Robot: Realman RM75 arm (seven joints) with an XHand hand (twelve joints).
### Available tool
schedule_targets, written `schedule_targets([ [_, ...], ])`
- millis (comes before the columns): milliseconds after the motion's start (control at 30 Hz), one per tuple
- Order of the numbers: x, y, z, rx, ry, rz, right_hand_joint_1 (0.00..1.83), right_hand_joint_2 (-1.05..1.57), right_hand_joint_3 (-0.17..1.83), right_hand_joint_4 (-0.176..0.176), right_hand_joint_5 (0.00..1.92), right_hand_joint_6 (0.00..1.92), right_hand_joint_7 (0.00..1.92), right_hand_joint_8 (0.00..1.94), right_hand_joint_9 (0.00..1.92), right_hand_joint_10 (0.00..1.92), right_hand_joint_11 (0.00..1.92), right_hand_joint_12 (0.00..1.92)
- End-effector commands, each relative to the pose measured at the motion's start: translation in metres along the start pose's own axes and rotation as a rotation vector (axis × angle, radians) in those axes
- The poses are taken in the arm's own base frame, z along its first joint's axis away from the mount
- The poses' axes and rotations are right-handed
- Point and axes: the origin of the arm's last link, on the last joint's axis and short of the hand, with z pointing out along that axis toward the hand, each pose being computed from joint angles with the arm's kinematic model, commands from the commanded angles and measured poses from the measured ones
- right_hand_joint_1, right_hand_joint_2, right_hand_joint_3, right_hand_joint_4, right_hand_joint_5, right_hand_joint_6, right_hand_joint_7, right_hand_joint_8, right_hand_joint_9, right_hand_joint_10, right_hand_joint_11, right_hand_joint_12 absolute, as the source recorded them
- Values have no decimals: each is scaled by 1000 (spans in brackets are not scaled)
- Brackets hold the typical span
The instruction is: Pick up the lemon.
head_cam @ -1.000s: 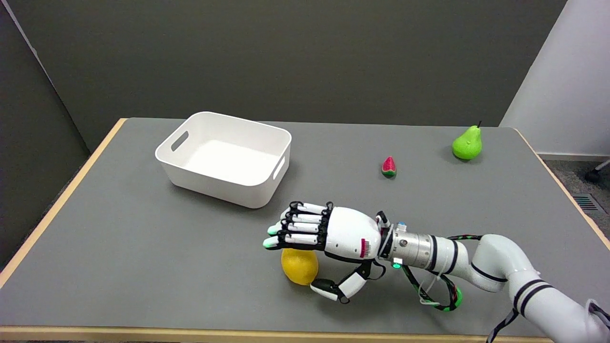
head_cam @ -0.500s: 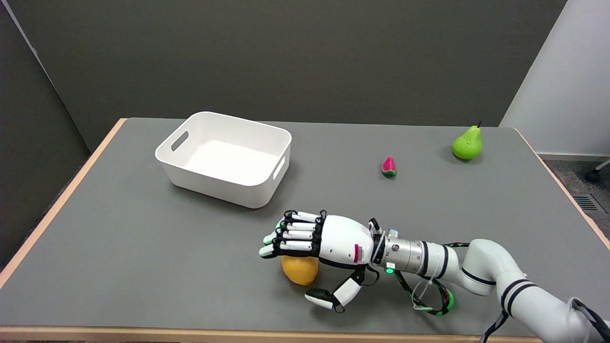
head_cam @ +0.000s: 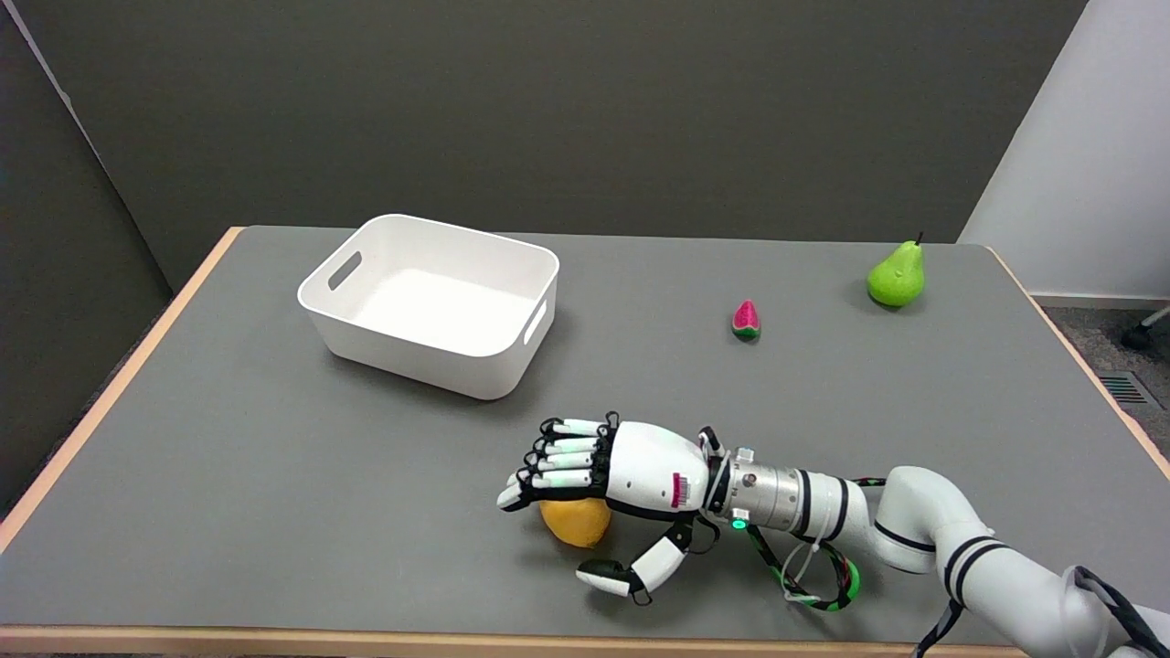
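Moved: since a second ago we see the right hand [head_cam: 599, 471] has dropped lower and slid a bit toward the near left, so it now sits right over the lemon [head_cam: 576, 521]; nothing else on the table has budged.

Hand: spread, gripping nothing yet as far as we can tell. The fingers [head_cam: 548, 466] reach out flat over the top of the fruit and past its far side, and the thumb [head_cam: 631, 574] hangs down on the near side, apart from the peel. We read that as a cage set up so the fingers and thumb can close from opposite sides.

Lemon: on the table near the front edge, mostly tucked under the palm, only its lower near half showing. We can't tell if the palm is actually touching it.

Writing: there's a small red-and-white sticker [head_cam: 680, 489] on the back of the hand, looks like a barcode, but it's too small for us to read. A green light [head_cam: 737, 525] glows at the wrist.

Cable: a black-and-green loop [head_cam: 818, 585] dangles below the forearm, close to the table.

Bin: white tub [head_cam: 430, 306] with handle slots, behind and to the left, well apart from the lemon.

Other fruit: a little watermelon slice [head_cam: 746, 320] and a green pear [head_cam: 897, 274] stand far back right, out of the way.

Table: grey top [head_cam: 228, 475] with a wood edge.
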Motion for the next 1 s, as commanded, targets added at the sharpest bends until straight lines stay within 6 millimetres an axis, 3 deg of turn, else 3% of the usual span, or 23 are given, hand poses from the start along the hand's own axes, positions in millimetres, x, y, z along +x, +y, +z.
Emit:
schedule_targets([
  [33,-10,7,10,-5,-7,47,693,699,927,68,290,536,413,429,355,813,132,1226],
  [267,-13,9,14,-6,-17,57,670,689,990,77,284,585,403,480,377,811,171,1240],
  [433,-11,8,16,2,-17,52,932,767,921,89,305,782,513,589,451,953,341,1462],
  [500,-11,8,16,4,-17,52,956,798,911,94,297,884,535,657,476,987,382,1498],
  [567,-11,8,16,8,-16,51,1012,823,894,118,329,1136,592,897,580,1128,484,1599],
  [633,-10,8,16,12,-14,49,1279,1111,311,118,361,1191,682,1438,625,1179,496,1729],
  [700,-10,7,17,16,-14,46,1156,1260,90,-39,482,1550,757,1451,720,1250,438,1891],
  [767,-10,7,17,17,-15,46,1156,1233,147,-152,591,1554,693,1508,732,1351,416,1921],
  [800,-10,7,17,17,-14,45,1157,1207,188,-138,607,1543,703,1496,731,1377,442,1921],
  [867,-9,7,17,19,-14,44,1136,1172,232,-31,583,1567,795,1408,737,1376,531,1921],
  [1000,-8,6,18,26,-9,48,1152,1107,324,-27,623,1543,827,1364,773,1353,637,1921],
])
